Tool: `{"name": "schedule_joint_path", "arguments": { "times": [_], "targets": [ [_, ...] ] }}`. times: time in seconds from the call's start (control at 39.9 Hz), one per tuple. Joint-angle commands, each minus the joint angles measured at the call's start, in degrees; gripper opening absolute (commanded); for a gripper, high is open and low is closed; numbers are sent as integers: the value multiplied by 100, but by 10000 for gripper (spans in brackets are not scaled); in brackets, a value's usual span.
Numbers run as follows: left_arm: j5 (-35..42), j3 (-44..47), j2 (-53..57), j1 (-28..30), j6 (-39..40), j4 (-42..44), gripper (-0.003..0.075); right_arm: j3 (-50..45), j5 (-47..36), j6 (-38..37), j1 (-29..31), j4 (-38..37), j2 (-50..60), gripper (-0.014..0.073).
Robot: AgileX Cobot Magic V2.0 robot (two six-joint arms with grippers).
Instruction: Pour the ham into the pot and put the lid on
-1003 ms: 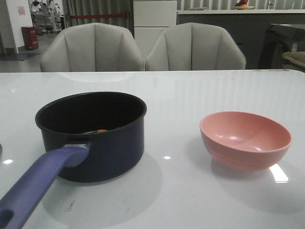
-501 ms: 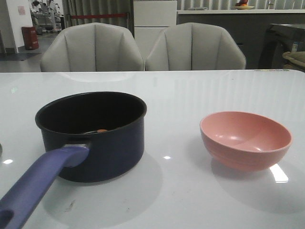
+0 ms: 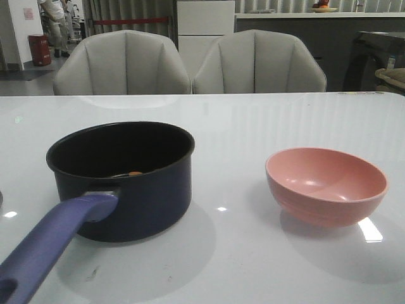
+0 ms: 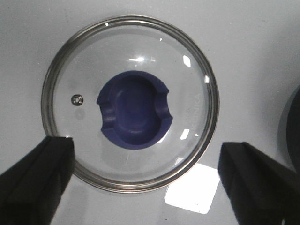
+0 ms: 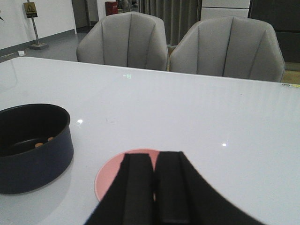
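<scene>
lid (image 4: 130, 103) flat, knob up, centred under left gripper (image 4: 140, 178) | its jaws spread wide | right gripper (image 5: 153, 187) pressed together

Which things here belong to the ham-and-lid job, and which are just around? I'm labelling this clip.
Part of the job:
- dark navy saucepan with purple-blue handle
- orange-pink ham slices inside it
- clear glass lid with steel rim and blue knob, under the open left gripper
- empty pink bowl

Just around:
- two grey upholstered chairs
- white table
</scene>
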State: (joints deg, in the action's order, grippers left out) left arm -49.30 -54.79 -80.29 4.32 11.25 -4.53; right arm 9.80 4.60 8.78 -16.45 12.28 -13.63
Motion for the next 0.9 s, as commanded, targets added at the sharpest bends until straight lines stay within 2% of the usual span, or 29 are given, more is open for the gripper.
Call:
{"name": "schedule_joint_path", "arguments": {
  "times": [0.0, 0.73, 0.88],
  "targets": [
    [-7, -363, -226, 6, 59, -107, 661, 156, -415, 41, -5, -15, -50, 140],
    [-72, -887, -1737, 49, 127, -119, 659, 156, -415, 41, -5, -15, -50, 140],
    [-72, -887, -1907, 49, 160, -119, 625, 156, -415, 41, -5, -15, -50, 140]
  ]
}}
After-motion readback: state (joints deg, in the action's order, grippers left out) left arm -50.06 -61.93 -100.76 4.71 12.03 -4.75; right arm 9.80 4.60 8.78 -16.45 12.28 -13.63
